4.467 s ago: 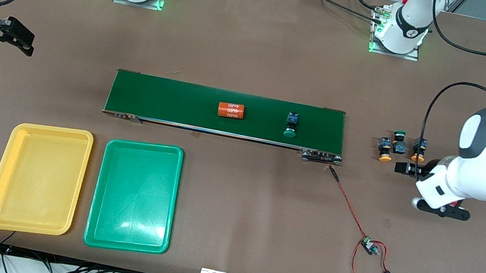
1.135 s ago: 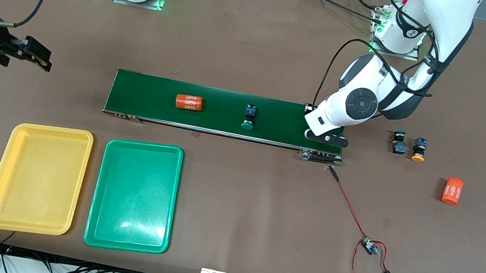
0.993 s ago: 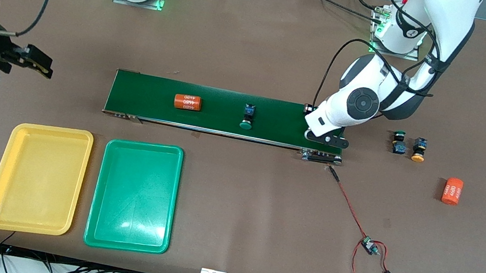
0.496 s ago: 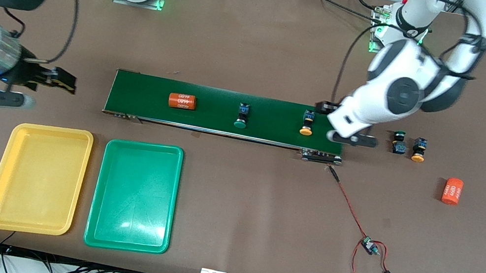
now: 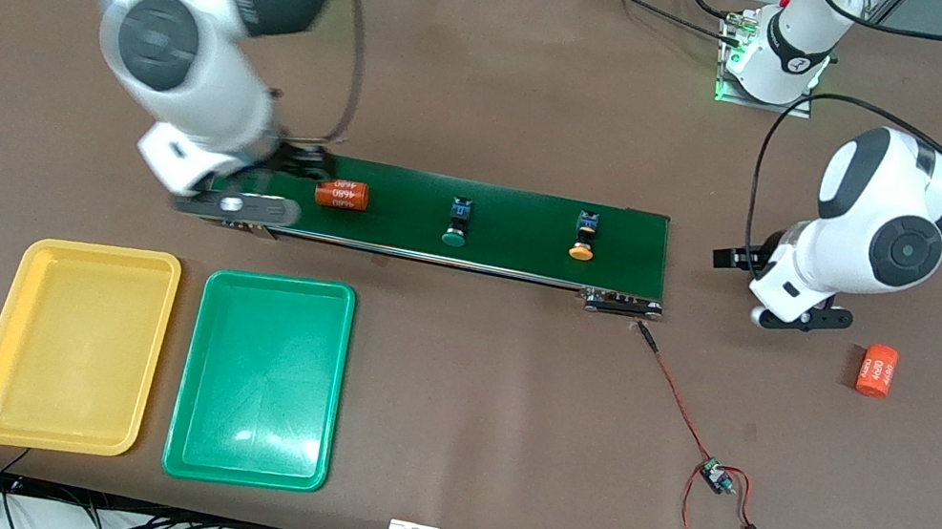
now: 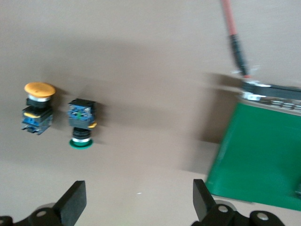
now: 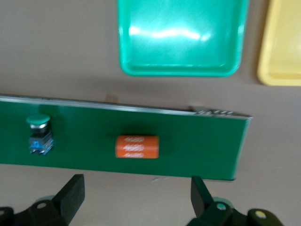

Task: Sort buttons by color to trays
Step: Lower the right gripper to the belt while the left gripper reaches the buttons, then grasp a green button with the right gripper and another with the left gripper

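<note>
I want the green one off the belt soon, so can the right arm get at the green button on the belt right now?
Probably yes. The right gripper is open over the belt's end, beside the orange cylinder. The green button lies past that cylinder, uncovered, with nothing over it.

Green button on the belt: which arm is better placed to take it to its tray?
Probably the right: its open claw hangs over the belt's tray end, near the green button; the left claw is off the belt.
</note>
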{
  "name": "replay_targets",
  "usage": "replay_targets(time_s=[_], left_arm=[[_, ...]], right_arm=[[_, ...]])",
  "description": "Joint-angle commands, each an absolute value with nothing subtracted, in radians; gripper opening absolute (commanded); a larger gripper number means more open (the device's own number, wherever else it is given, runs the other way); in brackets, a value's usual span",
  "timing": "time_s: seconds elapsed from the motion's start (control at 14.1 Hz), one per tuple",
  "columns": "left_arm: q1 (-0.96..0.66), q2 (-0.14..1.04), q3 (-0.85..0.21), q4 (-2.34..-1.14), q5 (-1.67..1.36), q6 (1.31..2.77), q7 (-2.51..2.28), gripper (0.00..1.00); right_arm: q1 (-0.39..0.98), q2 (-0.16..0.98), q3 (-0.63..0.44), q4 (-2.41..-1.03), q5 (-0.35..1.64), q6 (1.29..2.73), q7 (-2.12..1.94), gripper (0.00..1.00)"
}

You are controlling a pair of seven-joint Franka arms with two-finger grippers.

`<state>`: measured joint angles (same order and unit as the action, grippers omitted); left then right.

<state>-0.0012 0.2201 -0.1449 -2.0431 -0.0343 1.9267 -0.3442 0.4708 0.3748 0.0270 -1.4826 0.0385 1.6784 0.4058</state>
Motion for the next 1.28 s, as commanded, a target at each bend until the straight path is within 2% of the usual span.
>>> replay_targets(time_s=[0.0,0.14,0.43,0.64,0.92,0.99,1.13,1.21], left_arm=[[0.018,0.276,-0.092,-2.056,0.006,1.928,-0.2,1.0],[0.025,0.31,-0.071,-2.06,0.017,1.937,-0.121,1.0],[0.029,0.342,-0.043,-2.195,0.069,2.173,-0.081,1.0],[0.029,0.386,-0.037,-2.198,0.071,2.191,-0.075,1.0],[0.028,0.411,-0.028,-2.2,0.149,2.235,-0.075,0.98],[0.029,0.425,-0.028,-2.2,0.15,2.25,-0.077,0.93],[0.028,0.43,-0.029,-2.2,0.15,2.261,-0.084,0.67],[0.029,0.426,-0.029,-2.2,0.15,2.253,-0.09,0.57]], right_arm=[[0.529,0.443,0.015,-1.474,0.105,1.71,0.452,1.0],[0.575,0.474,0.015,-1.474,0.121,1.762,0.552,1.0],[0.64,0.543,0.014,-1.476,0.118,1.847,0.678,1.0],[0.675,0.598,0.012,-1.476,0.114,1.92,0.751,1.0],[0.675,0.62,0.012,-1.483,0.112,1.936,0.813,1.0],[0.675,0.623,0.012,-1.491,0.112,1.943,0.813,1.0],[0.675,0.632,0.012,-1.499,0.11,1.962,0.813,1.0],[0.676,0.641,0.014,-1.499,0.11,1.967,0.813,1.0]])
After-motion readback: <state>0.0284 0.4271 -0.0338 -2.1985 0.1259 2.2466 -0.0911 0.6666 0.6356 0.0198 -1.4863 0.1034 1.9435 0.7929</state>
